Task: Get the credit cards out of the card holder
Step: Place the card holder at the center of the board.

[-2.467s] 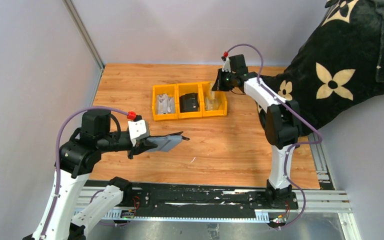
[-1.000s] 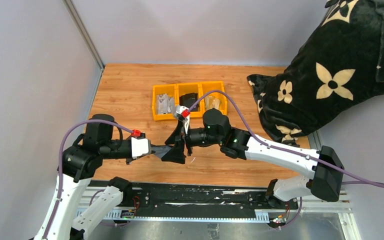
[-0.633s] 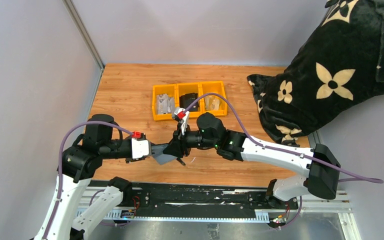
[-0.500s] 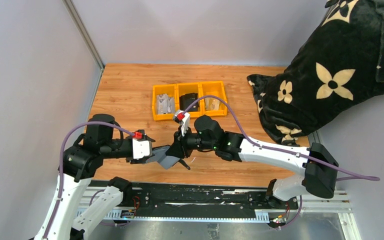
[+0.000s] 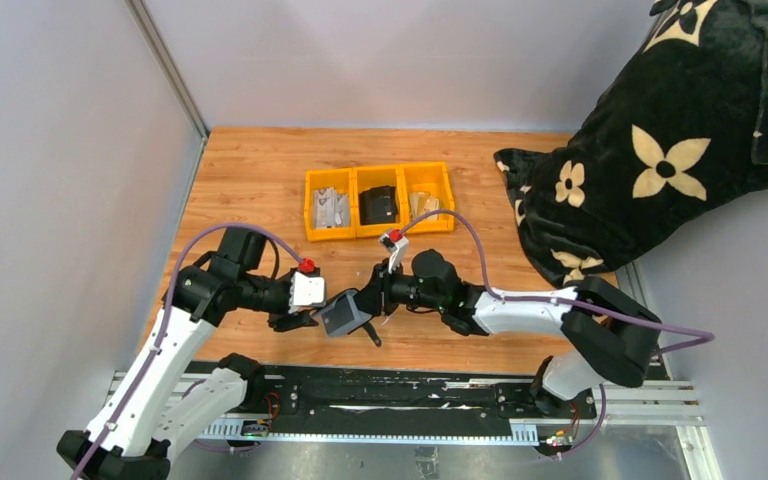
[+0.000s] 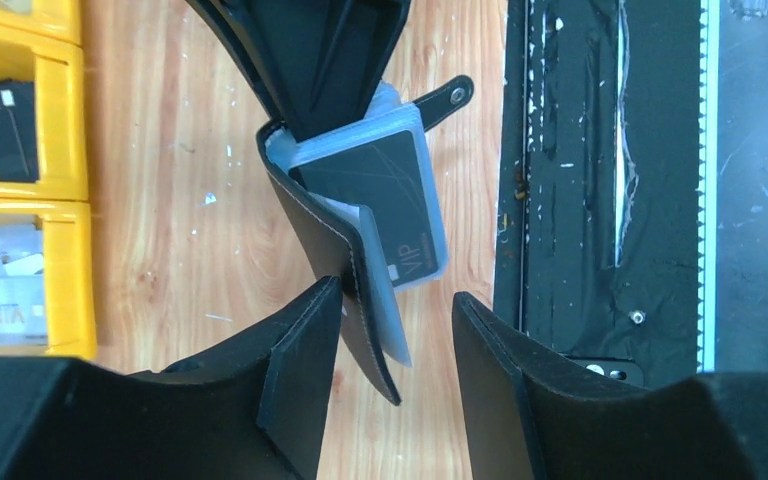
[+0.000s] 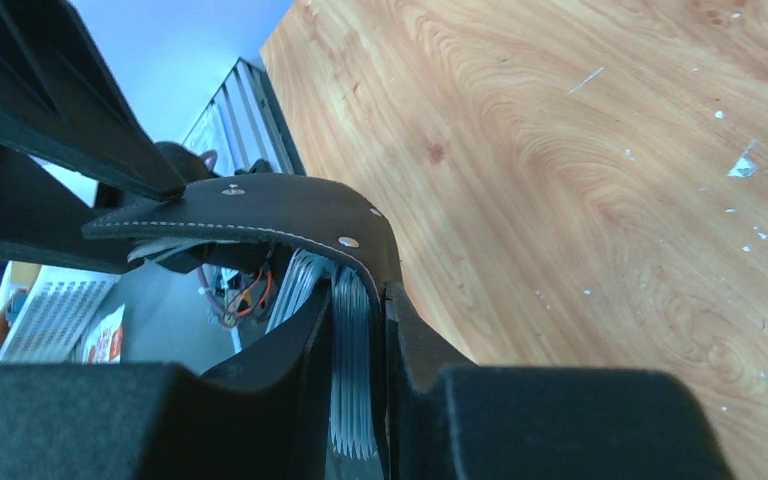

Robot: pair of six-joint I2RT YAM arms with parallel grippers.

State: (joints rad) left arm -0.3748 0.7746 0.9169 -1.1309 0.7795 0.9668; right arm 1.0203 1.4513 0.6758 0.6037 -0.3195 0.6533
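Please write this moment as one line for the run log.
left claw: open around card holder edge | right claw: shut on card holder | credit cards: dark one in sleeve

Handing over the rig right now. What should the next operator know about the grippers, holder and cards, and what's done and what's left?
Left gripper: open, fingers either side of the holder cover, not gripping.
Right gripper: shut on the holder, held up off the table.
Done: cards lie in the tray's left and right bins.
Left: a dark VIP card is in the holder; pull it, then check for more behind it.
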